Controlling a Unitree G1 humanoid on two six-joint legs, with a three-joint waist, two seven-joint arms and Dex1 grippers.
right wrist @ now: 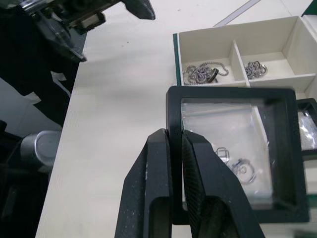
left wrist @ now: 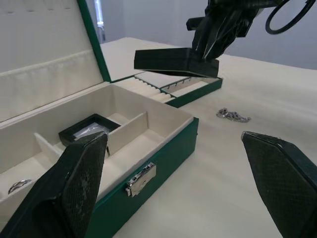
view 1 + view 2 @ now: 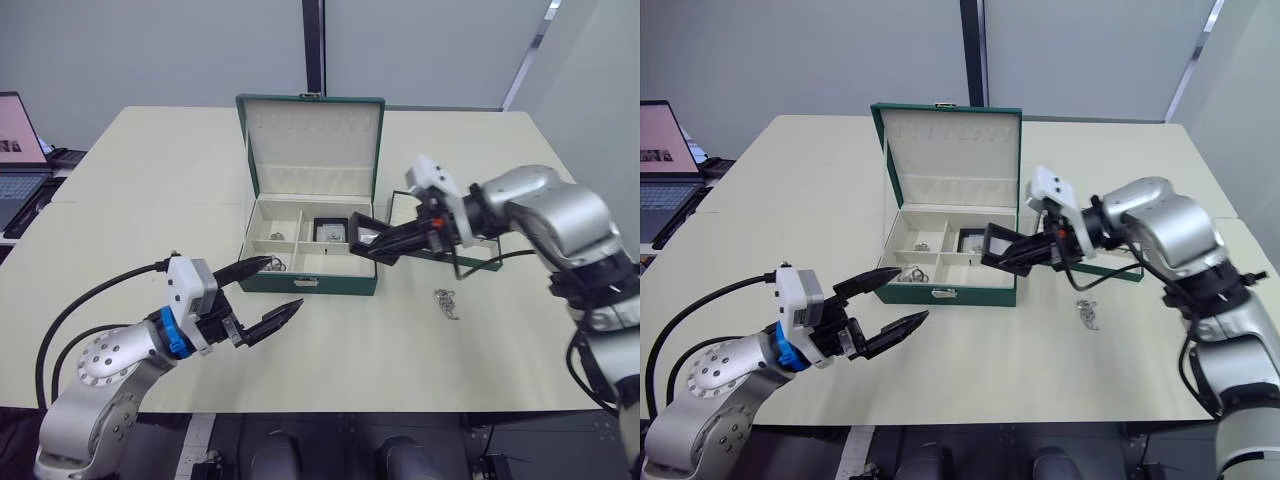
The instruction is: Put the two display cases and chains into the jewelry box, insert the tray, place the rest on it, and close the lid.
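Right arm reaches across toward jewelry box (image 3: 310,235), right gripper (image 3: 372,243) clenched on display case (image 1: 233,153) edge above front compartments. Left gripper (image 3: 268,292) hovers released near box front.

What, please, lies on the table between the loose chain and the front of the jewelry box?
Nothing: in the head views, bare table separates the chain from the jewelry box.

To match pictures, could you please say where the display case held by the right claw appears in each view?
Left eye: display case above jewelry box's right front corner.
Right eye: case, same spot.
Left wrist: case beyond box.
Right wrist: case in right claw.
Landmark: box.
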